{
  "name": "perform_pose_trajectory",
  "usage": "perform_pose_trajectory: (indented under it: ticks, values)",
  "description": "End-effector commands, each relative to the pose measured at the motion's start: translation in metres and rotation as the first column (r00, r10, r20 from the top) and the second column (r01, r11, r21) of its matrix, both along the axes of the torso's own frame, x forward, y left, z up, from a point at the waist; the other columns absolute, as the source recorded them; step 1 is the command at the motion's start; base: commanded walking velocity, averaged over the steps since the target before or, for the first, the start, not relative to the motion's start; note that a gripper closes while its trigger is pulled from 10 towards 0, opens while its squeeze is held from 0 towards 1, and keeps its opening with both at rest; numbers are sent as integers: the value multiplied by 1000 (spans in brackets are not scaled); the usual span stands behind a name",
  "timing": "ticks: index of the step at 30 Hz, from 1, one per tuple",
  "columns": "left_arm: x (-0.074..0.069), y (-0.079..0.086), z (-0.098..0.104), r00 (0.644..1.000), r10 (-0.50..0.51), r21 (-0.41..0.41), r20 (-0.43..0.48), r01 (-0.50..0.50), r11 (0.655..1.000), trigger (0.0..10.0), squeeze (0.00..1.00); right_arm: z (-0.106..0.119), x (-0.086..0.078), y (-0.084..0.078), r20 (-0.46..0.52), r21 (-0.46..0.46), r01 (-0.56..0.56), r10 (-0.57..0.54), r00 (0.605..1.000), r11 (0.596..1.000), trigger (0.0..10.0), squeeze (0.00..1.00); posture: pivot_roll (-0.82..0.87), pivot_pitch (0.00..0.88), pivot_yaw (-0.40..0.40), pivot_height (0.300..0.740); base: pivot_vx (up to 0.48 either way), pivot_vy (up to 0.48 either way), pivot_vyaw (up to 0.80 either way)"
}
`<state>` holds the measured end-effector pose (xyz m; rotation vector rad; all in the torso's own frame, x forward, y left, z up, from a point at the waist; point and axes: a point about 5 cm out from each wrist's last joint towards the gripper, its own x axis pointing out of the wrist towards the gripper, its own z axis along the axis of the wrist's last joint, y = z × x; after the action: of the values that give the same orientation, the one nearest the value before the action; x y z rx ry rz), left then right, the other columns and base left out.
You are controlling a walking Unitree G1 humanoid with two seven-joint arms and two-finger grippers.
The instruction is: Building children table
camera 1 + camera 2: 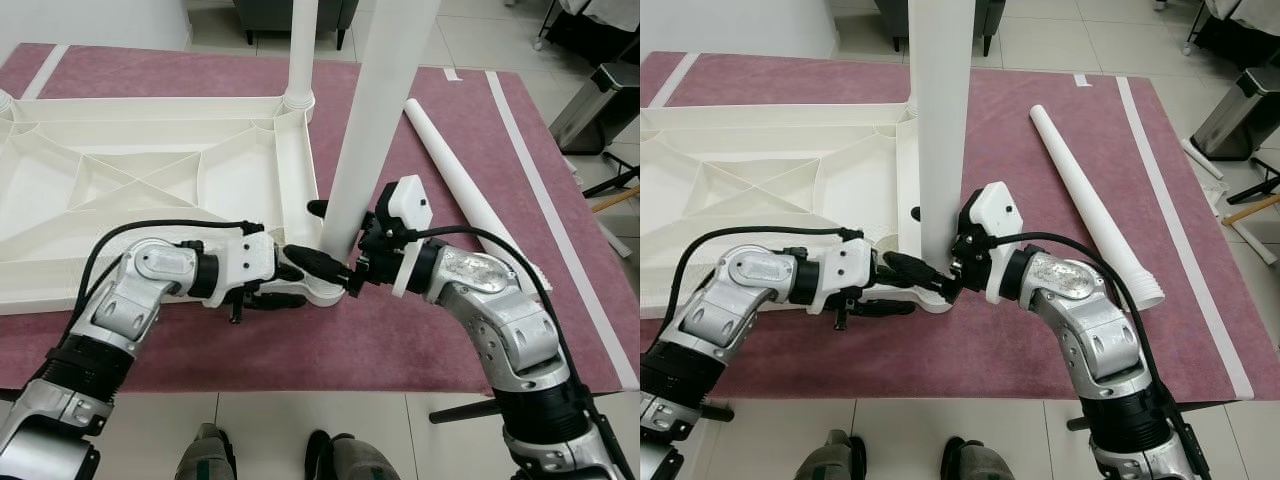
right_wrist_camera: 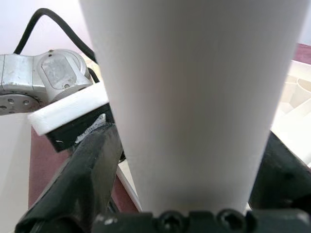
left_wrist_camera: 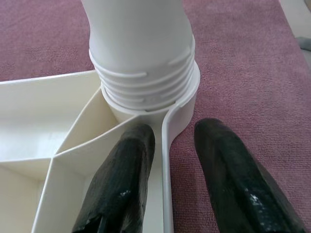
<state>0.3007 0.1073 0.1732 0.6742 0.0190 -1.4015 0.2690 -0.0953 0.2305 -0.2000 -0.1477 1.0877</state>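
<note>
Tabletop on rug, leg upright at near-right corner, spare leg lying right

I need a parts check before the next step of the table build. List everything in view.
White plastic tabletop, upside down: one, on the maroon rug.
White plastic legs standing in corner sockets: two, near corner and far corner.
Loose white plastic leg: one, lying on the rug right of the tabletop.
Maroon rug with pale stripes: one, on a work table.
Grey metal bin: one, far right.
Left gripper: fingers astride the tabletop's rim at the near socket.
Right gripper: around the near leg's base.
</note>
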Motion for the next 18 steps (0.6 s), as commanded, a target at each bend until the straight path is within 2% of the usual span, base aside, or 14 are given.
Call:
perform_pose_trajectory:
  ticks: [1,2,3,5,7,8,9,18]
  values:
    - [9,-1,-2,984,164,-59,66,-160,985,8824,0,-1,-2,1,-2,1,-11,11,1000,1000,10000,0,76,178,-18,740,0,0,0]
    - [10,-2,-2,983,172,-65,65,-167,984,6353,0,0,-1,1,-1,2,-12,12,1000,1000,10000,0,77,179,-18,740,0,0,0]
    - [10,-2,-2,983,172,-65,65,-167,984,6353,0,0,-1,1,-1,2,-12,12,1000,1000,10000,0,77,179,-18,740,0,0,0]
    - [12,-4,-2,982,179,-80,55,-174,981,2588,0,0,-1,2,0,3,-14,14,1000,1000,10000,0,78,179,-18,740,0,0,0]
    - [12,-4,-2,982,181,-87,52,-176,981,2588,0,0,-1,2,0,3,-14,14,1000,1000,10000,0,78,179,-18,740,0,0,0]
    - [12,-4,-2,982,181,-90,50,-176,980,353,0,0,-1,2,-1,3,-14,14,1000,1000,10000,0,77,179,-18,740,0,0,0]
    - [13,-4,-1,983,180,-94,47,-175,980,0,0,-1,-1,2,-2,2,-13,13,1000,1000,10000,0,77,178,-17,740,0,0,0]
    - [11,-5,-2,986,162,-100,35,-158,982,0,0,-4,0,1,-7,-5,-5,5,1000,1000,10000,0,78,175,-15,740,0,0,0]
